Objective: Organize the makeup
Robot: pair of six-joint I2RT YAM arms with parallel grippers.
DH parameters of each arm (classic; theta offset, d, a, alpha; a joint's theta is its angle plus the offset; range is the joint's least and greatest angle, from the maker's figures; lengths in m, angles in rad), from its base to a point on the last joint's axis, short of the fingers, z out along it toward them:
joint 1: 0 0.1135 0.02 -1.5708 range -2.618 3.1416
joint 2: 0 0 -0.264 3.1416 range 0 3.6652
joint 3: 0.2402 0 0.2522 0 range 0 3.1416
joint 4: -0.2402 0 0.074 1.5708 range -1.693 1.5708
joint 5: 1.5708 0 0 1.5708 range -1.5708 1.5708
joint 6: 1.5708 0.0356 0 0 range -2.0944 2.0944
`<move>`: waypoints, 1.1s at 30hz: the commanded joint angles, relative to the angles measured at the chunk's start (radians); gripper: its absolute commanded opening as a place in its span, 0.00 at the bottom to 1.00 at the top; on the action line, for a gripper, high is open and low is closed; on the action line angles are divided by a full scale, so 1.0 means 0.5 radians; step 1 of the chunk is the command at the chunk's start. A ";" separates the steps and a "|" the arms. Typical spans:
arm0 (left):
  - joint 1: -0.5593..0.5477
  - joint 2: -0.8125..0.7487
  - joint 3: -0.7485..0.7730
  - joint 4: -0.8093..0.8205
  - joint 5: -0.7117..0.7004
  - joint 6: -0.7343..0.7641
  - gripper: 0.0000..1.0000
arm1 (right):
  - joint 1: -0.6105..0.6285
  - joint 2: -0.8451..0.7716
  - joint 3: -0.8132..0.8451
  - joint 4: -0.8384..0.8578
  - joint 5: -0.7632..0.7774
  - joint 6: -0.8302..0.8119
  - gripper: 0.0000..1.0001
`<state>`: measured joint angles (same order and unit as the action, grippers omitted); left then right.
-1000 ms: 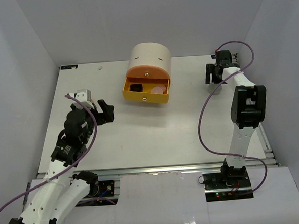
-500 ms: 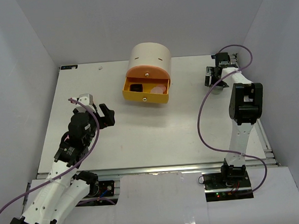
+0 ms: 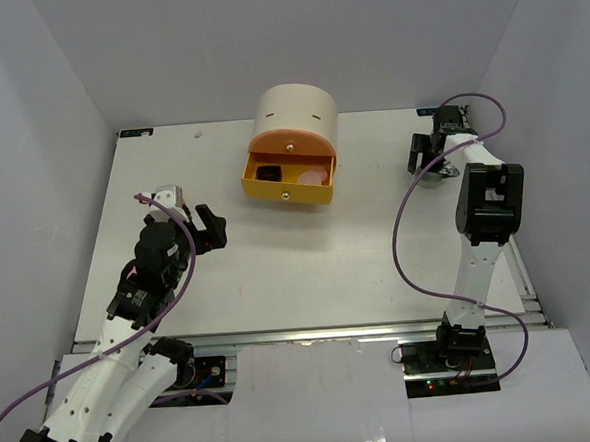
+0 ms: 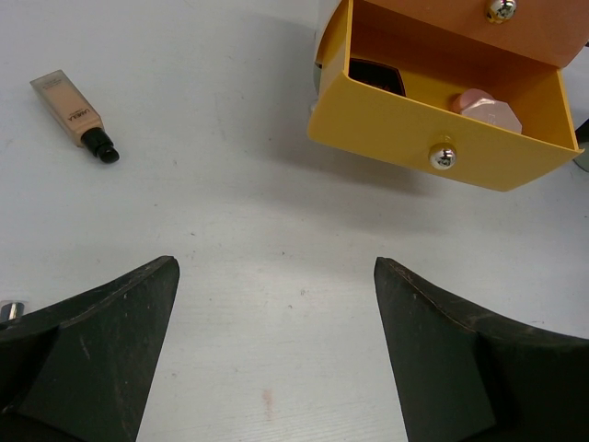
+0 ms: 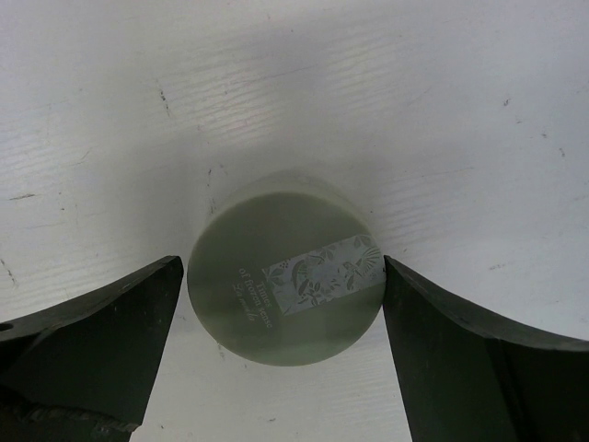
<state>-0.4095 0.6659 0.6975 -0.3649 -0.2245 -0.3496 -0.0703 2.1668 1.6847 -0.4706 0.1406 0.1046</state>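
A pale green round compact [image 5: 285, 272] with a floral label lies flat on the white table, straight below my right gripper [image 5: 281, 276]. The jaws are open and stand on either side of it. The right finger is at its edge; the left finger is a small gap away. In the top view my right gripper [image 3: 424, 159] is at the far right and partly hides the compact. My left gripper [image 4: 276, 350] is open and empty over bare table [image 3: 207, 229]. A tan tube with a black cap [image 4: 75, 112] lies far left of it. The open yellow drawer [image 4: 442, 138] holds a black compact [image 4: 375, 74] and a pink compact [image 4: 488, 106].
The cream cylindrical drawer unit [image 3: 297, 116] stands at the back centre, its yellow drawer [image 3: 286, 189] pulled out toward me. White walls close in the table on three sides. The right arm's purple cable loops over the table's right side.
My right gripper has shifted slightly toward me and settled over the green compact. My left arm drew back a little toward the near edge, then stayed still.
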 commanded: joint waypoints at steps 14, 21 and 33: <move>0.006 -0.001 -0.005 0.024 0.013 -0.021 0.98 | -0.072 -0.063 -0.054 0.002 -0.202 0.045 0.59; 0.006 -0.006 -0.008 0.024 0.013 -0.027 0.98 | -0.027 -0.429 -0.237 -0.001 -0.734 -0.319 0.09; 0.009 -0.009 -0.011 0.024 -0.005 -0.034 0.98 | 0.680 -1.528 -0.803 0.113 -1.461 -1.174 0.14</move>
<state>-0.4095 0.6666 0.6964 -0.3645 -0.2249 -0.3603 0.1024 1.5358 1.3250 -0.4689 -0.4790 -0.3415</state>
